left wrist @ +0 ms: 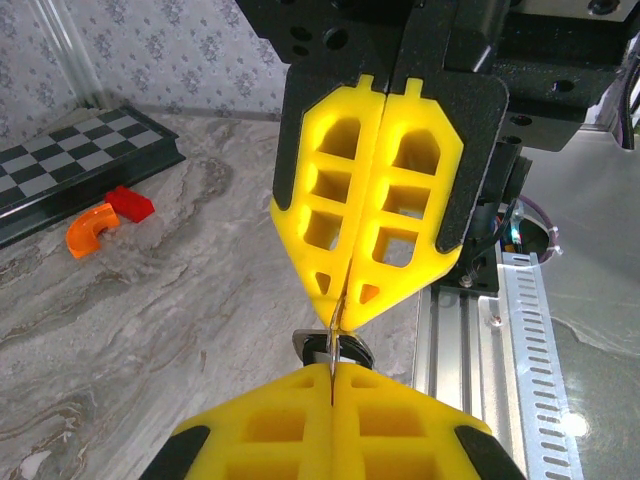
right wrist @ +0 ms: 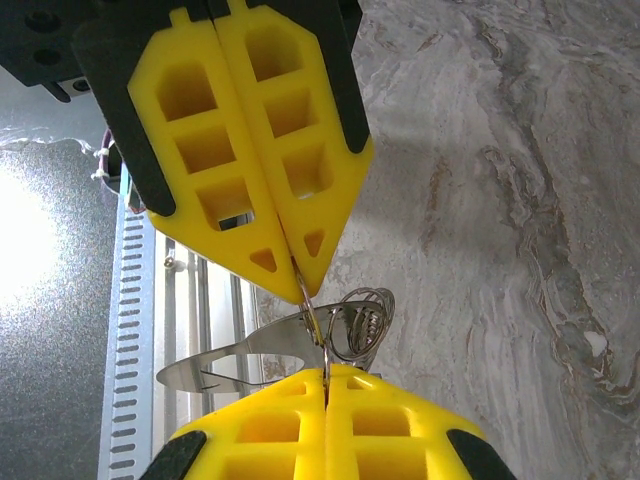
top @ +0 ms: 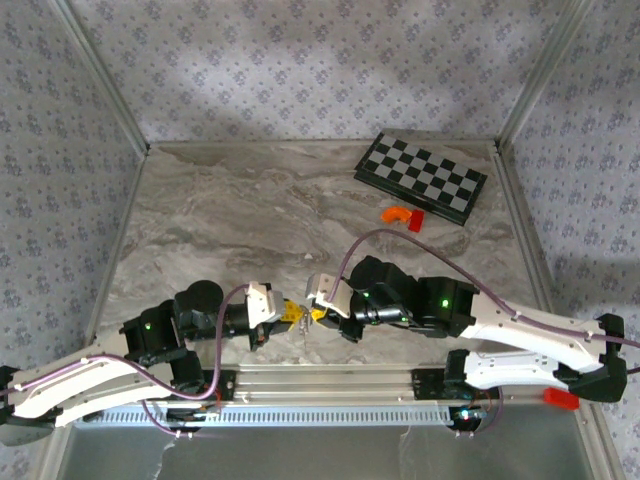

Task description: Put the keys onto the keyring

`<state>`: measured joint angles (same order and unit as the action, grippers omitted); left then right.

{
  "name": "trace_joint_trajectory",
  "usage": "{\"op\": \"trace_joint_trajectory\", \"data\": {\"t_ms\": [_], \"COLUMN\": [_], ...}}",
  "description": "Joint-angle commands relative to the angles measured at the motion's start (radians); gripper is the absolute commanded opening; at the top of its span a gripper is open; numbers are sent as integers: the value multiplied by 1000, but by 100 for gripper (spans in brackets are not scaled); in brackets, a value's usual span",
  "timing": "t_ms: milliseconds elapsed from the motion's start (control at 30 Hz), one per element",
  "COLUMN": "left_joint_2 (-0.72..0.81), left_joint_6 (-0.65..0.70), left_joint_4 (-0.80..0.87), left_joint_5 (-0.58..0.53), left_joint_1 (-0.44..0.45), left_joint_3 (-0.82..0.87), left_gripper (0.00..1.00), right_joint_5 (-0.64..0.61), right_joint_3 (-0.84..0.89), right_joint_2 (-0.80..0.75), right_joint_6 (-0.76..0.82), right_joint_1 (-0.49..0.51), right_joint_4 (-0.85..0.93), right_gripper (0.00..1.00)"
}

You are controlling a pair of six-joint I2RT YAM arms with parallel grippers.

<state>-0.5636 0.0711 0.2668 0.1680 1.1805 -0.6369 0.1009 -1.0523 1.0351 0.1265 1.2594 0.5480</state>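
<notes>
Both grippers meet tip to tip near the table's front edge. My left gripper and my right gripper are each shut on thin silvery metal of the keyring, which spans the small gap between them. In the right wrist view the keyring shows as a flat silvery loop, with coiled chain beside it. The keys show a dark oval head just beyond my left fingertips, under the metal strip. Whether the head hangs on the ring is hidden.
A folded chessboard lies at the back right, with an orange curved piece and a red block in front of it. The aluminium base rail runs close in front of the grippers.
</notes>
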Motion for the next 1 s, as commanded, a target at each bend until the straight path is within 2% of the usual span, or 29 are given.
{"op": "trace_joint_trajectory", "data": {"t_ms": [0,367,967], "left_joint_2": [11,27,16], "left_joint_6": [19,22,21], "left_joint_4": [-12,-12,-7], "left_joint_5": [-1,-34,-38], "left_joint_1": [11,10,10], "left_joint_3": [-25,-24,-25], "left_gripper": [0,0,0], "right_joint_5": [3,-12,-7], "right_joint_3": [-31,-25,-33], "right_joint_2": [3,-1,17], "right_joint_6": [20,17,32], "right_joint_1": [3,4,4], "right_joint_4": [-15,17,-38], "right_gripper": [0,0,0]}}
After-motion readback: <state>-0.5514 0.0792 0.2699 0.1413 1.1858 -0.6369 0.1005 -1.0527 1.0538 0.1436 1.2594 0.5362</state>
